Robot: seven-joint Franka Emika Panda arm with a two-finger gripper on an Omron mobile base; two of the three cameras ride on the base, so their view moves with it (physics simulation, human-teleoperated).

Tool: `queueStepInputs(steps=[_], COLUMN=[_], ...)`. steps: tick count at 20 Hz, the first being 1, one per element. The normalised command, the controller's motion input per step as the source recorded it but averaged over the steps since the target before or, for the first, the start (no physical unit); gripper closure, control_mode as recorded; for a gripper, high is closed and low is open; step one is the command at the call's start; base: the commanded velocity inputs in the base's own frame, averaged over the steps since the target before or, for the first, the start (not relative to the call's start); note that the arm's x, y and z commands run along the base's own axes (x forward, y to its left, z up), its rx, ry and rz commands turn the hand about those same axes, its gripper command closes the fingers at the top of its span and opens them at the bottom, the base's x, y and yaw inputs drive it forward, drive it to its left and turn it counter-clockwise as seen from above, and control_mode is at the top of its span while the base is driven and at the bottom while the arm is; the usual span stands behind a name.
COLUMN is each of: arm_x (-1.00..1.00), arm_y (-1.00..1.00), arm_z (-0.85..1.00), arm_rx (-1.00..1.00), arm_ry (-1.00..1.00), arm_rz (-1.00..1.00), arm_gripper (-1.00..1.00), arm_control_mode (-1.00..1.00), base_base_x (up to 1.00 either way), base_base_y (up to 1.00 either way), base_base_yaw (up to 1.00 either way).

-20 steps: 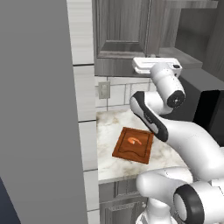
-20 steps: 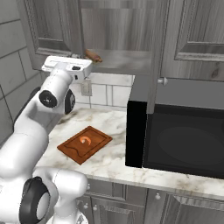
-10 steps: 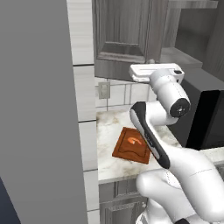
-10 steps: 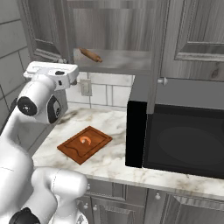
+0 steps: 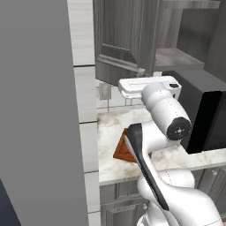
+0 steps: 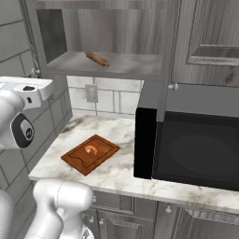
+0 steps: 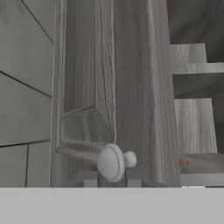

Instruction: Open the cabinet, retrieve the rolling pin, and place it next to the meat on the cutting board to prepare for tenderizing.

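A: Your jaws are open and have let go of the door knob (image 7: 113, 162) of the cabinet (image 6: 112, 32). From the hand camera the knob sits just beyond the two fingertips, with the door panel just behind it.

B: What's changed in the last second?

A: The arm has swung left and taken the door with it. The left door (image 5: 119, 39) now stands wide, edge-on past the shelf, where a second ago it was only part open. The gripper (image 7: 111, 183) was already closing then; it's open now.

B: So the first step is done?

A: I'd judge so. The shelf is exposed and the rolling pin (image 6: 96, 58) lies on it, angled, near the back. You've let go of the knob and still have to reach in.

B: Target end?

A: The cutting board (image 6: 91, 153) is on the counter (image 6: 116, 175) left of the microwave (image 6: 193, 149), with the meat (image 6: 90, 150) near its middle. There's bare board on either side of it.

B: Any labels or writing?

A: None readable anywhere.
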Motion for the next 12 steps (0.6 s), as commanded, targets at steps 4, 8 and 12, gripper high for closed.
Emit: queueStepInputs(steps=[4, 8, 12], arm_x=[-0.5, -0.16, -0.18], arm_y=[0.54, 0.13, 0.0], arm_z=[-0.35, -0.1, 0.0], arm_rx=[0.0, 0.04, 0.11], arm_ry=[0.05, 0.0, 0.0], arm_rz=[0.03, 0.01, 0.03], arm_gripper=[-1.0, -1.0, -1.0], arm_control_mode=[-1.0, -1.0, -1.0], base_base_x=[0.0, 0.0, 0.0], base_base_y=[0.0, 0.0, 0.0], base_base_yaw=[0.0, 0.0, 0.0])
